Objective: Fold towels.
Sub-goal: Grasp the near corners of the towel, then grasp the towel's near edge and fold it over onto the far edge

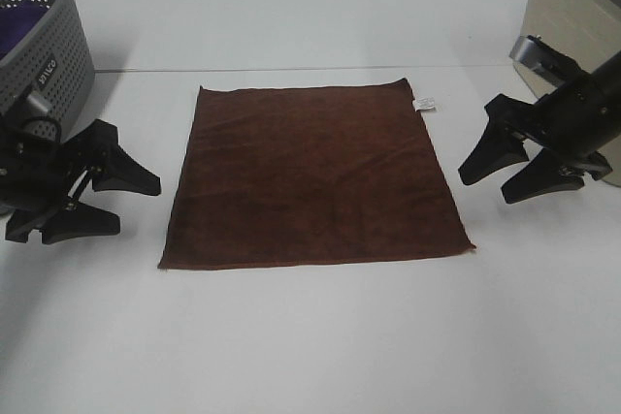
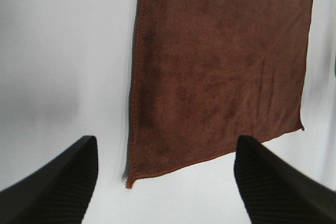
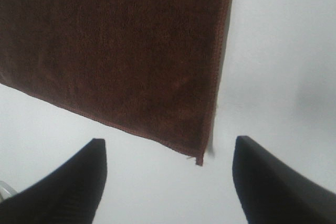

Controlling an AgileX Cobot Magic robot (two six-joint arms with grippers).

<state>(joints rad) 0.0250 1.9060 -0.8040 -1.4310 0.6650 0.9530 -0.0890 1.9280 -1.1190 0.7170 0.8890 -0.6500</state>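
Note:
A dark reddish-brown towel (image 1: 312,176) lies flat and unfolded in the middle of the white table, with a small white tag (image 1: 425,104) at its far right corner. My left gripper (image 1: 114,203) is open and empty, just left of the towel's near left part. My right gripper (image 1: 493,179) is open and empty, just right of the towel's right edge. The left wrist view shows the towel (image 2: 220,66) and one of its corners between the open fingers (image 2: 58,187). The right wrist view shows the towel (image 3: 115,51) with a corner between the open fingers (image 3: 273,182).
A grey perforated basket (image 1: 49,55) holding a purple cloth (image 1: 24,26) stands at the far left. A beige box (image 1: 572,16) stands at the far right, behind the right arm. The white table (image 1: 310,336) extends in front of the towel.

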